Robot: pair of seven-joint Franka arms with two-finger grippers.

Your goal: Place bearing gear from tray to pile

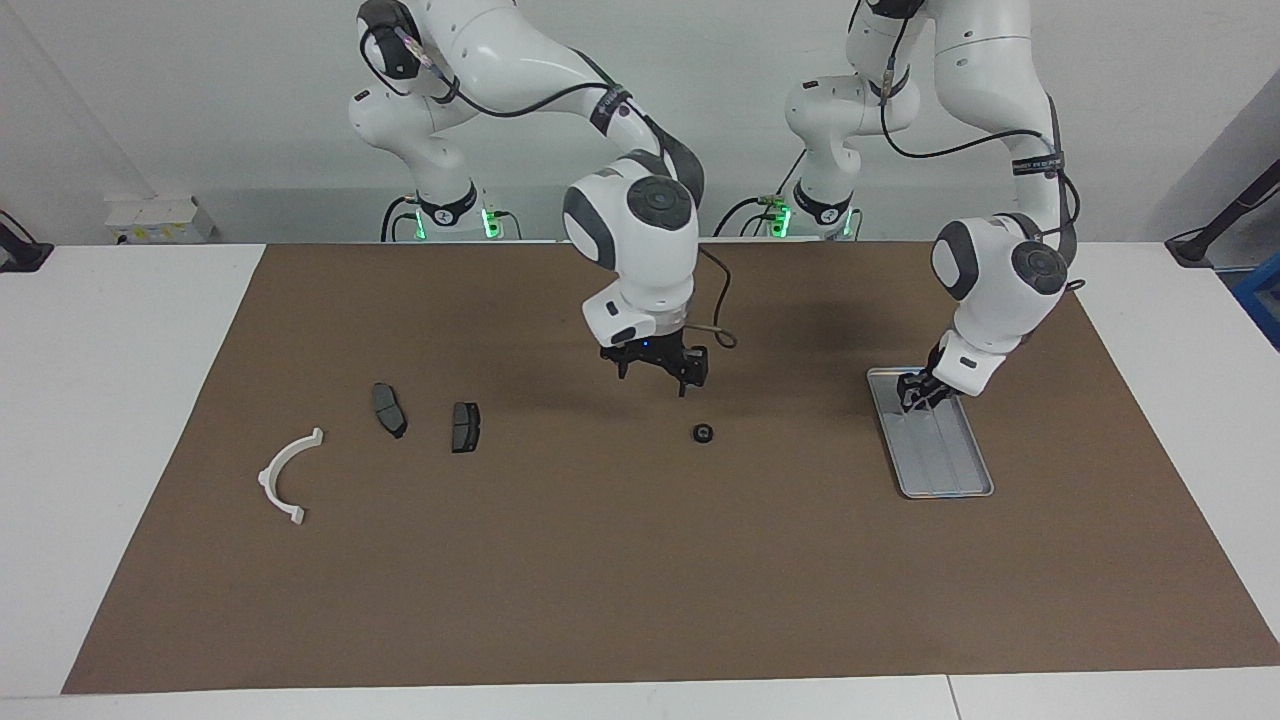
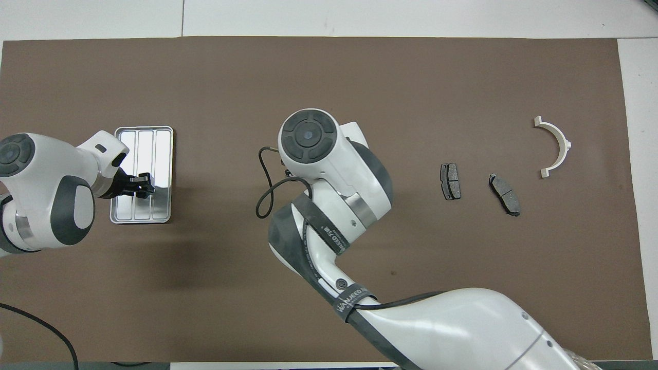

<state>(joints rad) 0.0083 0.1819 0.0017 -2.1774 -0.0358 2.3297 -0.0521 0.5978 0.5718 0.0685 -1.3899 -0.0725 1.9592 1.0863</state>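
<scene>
white table (image 1: pixel 120 400) under a brown mat (image 1: pixel 620 560), pale wall (image 1: pixel 200 120)

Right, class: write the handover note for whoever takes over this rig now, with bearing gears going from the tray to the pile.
Left gripper: down in the tray, at its end nearer the robots; what is under it is hidden.
Right gripper: open, low over the bare mat beside the bearing gear, not touching it.
Bearing gear: on the mat mid-table, between tray and pile.
Pile: white bracket and two dark pads, at the right arm's end.
Done: one gear is out of the tray.
Left: no gear has reached the pile; grasp the mid-table gear and set it there.
</scene>
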